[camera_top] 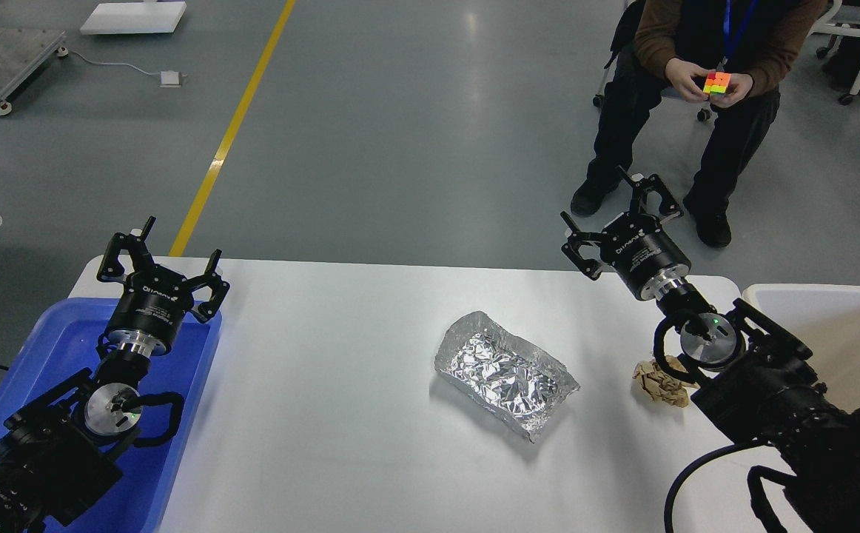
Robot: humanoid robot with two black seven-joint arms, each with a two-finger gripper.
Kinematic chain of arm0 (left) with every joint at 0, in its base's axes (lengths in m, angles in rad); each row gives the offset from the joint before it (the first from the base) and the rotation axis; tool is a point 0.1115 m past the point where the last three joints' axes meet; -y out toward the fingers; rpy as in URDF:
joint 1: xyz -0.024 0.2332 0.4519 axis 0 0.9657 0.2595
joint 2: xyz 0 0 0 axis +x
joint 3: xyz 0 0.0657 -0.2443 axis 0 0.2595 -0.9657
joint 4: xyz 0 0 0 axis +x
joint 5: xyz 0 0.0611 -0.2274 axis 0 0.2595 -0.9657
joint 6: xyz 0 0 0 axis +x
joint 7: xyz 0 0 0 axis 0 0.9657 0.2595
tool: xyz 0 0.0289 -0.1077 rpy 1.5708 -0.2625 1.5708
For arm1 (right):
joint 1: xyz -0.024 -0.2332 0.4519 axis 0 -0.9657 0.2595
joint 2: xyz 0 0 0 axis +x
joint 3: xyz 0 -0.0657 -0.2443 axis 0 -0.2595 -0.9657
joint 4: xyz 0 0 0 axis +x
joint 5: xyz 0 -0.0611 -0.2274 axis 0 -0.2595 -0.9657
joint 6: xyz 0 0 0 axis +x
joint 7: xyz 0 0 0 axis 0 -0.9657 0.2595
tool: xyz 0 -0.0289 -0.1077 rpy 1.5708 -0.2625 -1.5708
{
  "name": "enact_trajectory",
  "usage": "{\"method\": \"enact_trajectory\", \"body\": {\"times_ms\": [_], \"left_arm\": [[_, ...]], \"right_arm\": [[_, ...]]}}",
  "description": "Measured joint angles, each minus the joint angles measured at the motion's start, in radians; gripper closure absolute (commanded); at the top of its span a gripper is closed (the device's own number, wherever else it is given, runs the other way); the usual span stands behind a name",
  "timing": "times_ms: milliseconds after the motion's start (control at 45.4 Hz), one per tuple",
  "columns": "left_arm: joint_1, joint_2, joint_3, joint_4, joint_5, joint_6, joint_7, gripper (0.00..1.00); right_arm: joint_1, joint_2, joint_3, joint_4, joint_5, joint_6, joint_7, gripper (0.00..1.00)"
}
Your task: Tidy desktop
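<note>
The white desktop (pixel 341 414) fills the lower part of the head view. A crumpled silver foil tray (pixel 502 374) lies right of its middle. A crumpled brown paper ball (pixel 654 383) lies further right, partly hidden behind my right arm. My right gripper (pixel 617 216) is open and empty, held above the desktop's far edge, beyond the paper ball. My left gripper (pixel 160 260) is open and empty above the far end of the blue tray (pixel 60 348).
A cream-white bin (pixel 837 326) stands off the desktop's right edge. The blue tray sits at the left edge under my left arm. A seated person with a colour cube (pixel 716 83) is beyond the desk.
</note>
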Motion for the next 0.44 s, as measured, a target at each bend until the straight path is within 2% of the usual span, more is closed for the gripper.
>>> {"method": "enact_trajectory", "body": {"times_ms": [441], "left_arm": [[0.0,0.0,0.0,0.0,0.0,0.0,0.0,0.0]], "right_arm": [[-0.063,0.036,0.009,-0.002,0.002,0.002,0.04,0.0]]}}
